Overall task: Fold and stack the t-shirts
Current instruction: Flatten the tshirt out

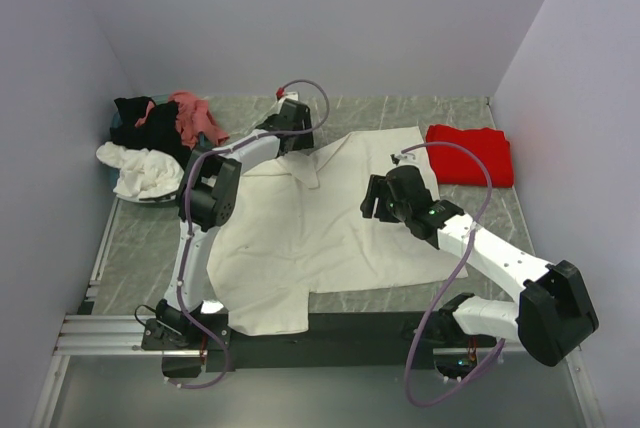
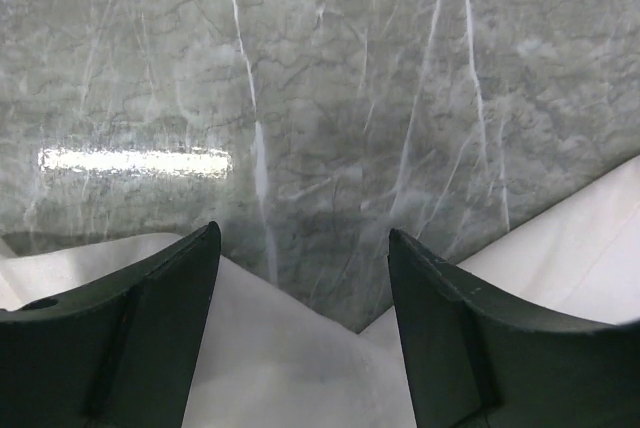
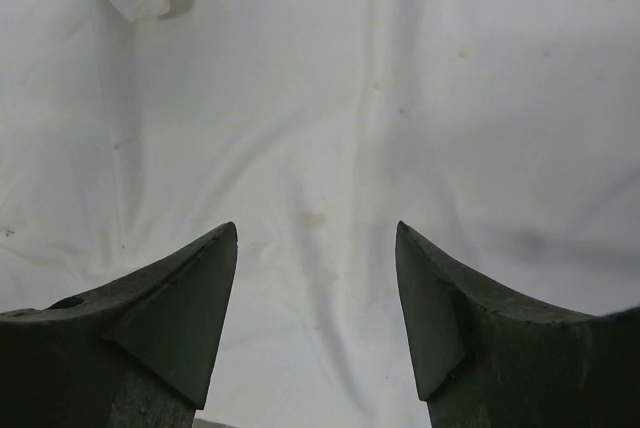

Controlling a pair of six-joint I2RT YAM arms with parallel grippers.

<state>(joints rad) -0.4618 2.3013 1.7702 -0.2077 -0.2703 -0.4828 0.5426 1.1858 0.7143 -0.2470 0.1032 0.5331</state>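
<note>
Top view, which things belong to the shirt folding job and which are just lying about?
Job: cream t-shirt, spread flat; red t-shirt, folded; black, pink and white shirts, heaped far left.
Just there: marble table; metal rail.

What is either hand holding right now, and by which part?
Nothing. Both are open: the left hand over the cream t-shirt's edge, the right hand above its cloth, with nothing pinched.

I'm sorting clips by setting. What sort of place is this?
Probably a lab test cell: bare pale walls box in a marble-patterned table, two robot arms are bolted at its near edge by a metal rail, and a cream t-shirt and a red t-shirt lie on it.
</note>
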